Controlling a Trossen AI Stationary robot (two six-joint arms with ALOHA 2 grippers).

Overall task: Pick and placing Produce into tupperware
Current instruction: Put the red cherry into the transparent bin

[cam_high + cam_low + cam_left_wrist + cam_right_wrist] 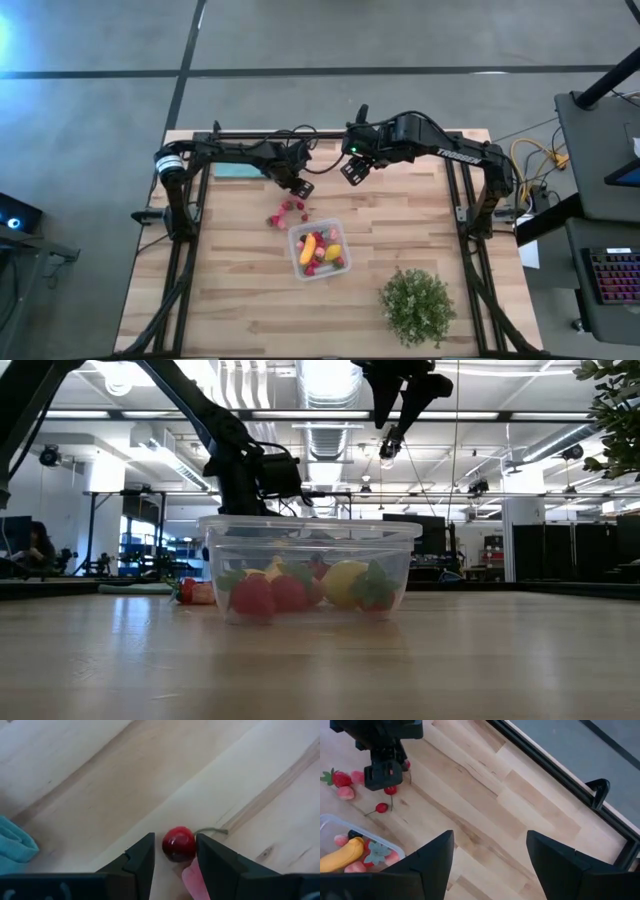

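The clear tupperware (318,248) stands mid-table and holds a yellow banana piece and several red and pink produce pieces; it also shows in the low view (310,565). Loose produce (286,212) lies on the wood just beyond it: a strawberry (340,778), pink bits and three cherries. My left gripper (300,187) is open above this pile. In the left wrist view its fingers (175,840) stand on either side of a red cherry (178,845) without touching it. My right gripper (352,170) is open and empty, high over the far middle of the table.
A green leafy bush (417,305) stands at the near right. A folded teal cloth (238,172) lies at the far left, under the left arm. A pink piece (194,880) lies beside the cherry. Bare wood stretches across the table's near left and far right.
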